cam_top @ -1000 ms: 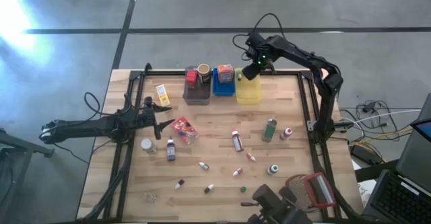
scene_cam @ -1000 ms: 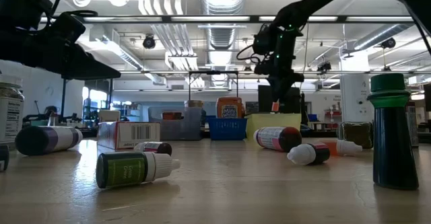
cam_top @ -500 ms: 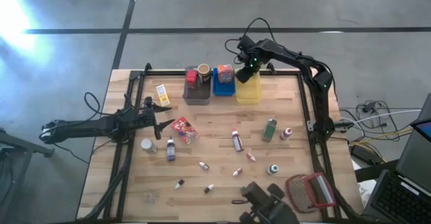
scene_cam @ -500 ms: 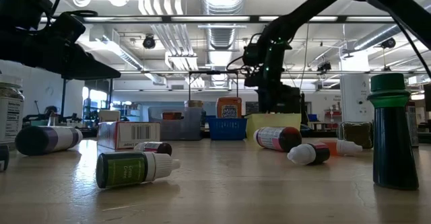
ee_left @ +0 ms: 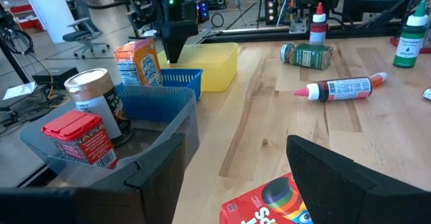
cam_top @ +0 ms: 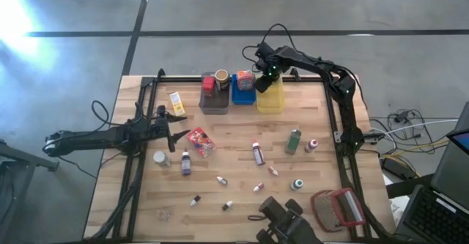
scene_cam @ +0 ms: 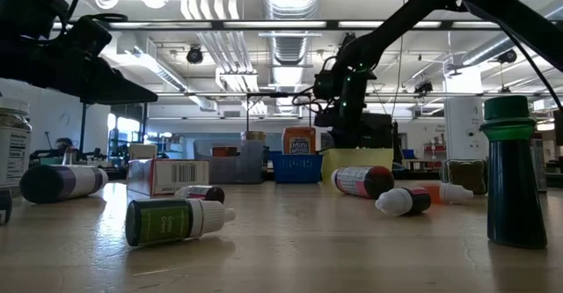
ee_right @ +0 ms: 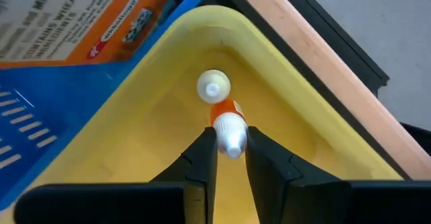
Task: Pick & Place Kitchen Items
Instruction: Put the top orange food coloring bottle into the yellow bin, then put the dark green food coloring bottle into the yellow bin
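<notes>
Yellow bin (ee_right: pixel 283 109) below right gripper (ee_right: pixel 229 146), nearly shut on an orange dropper bottle (ee_right: pixel 229 124) (a white-capped one already inside). Best lowered before release, clear of the rim. Left gripper (ee_left: pixel 236 163) parted, empty, beside red packet (ee_left: pixel 269 204).

We see open board between the red packet (cam_top: pixel 201 141) and the tall red-label bottle (cam_top: pixel 258 153), wide enough to pass. The three bins (cam_top: pixel 243 96) stand packed side by side along the far edge, with no gap between them. Small bottles (cam_top: pixel 221 180) lie scattered across the near half, and the red-framed mesh thing (cam_top: pixel 339 208) blocks the near right corner.
</notes>
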### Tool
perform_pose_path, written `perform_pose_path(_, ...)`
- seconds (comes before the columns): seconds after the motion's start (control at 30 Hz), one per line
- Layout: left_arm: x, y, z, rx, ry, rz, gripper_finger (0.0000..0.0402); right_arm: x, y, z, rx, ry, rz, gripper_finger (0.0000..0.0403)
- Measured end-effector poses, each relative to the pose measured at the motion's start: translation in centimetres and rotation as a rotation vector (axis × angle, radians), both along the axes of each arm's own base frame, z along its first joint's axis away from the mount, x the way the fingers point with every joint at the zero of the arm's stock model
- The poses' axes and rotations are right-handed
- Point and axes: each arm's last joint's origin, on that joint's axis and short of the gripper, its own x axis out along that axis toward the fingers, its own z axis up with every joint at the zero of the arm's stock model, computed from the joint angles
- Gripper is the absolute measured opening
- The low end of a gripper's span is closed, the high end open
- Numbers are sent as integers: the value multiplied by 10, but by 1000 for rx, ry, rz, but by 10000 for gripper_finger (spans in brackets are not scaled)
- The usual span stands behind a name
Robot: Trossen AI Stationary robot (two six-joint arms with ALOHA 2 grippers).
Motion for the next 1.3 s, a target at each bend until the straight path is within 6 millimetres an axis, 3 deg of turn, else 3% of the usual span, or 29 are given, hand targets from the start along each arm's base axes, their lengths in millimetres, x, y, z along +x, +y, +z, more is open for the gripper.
perform_pose_path(0.8,0,0,0,-1,0,-2,261,0,1,-1,10,2,-1,133)
perform_pose_path(1.07,0,0,0,0,0,-2,261,-7,12,28,-5,-4,33,153)
perform_pose_path(1.3,0,0,0,0,-1,-2,261,-12,40,70,-40,-23,104,149)
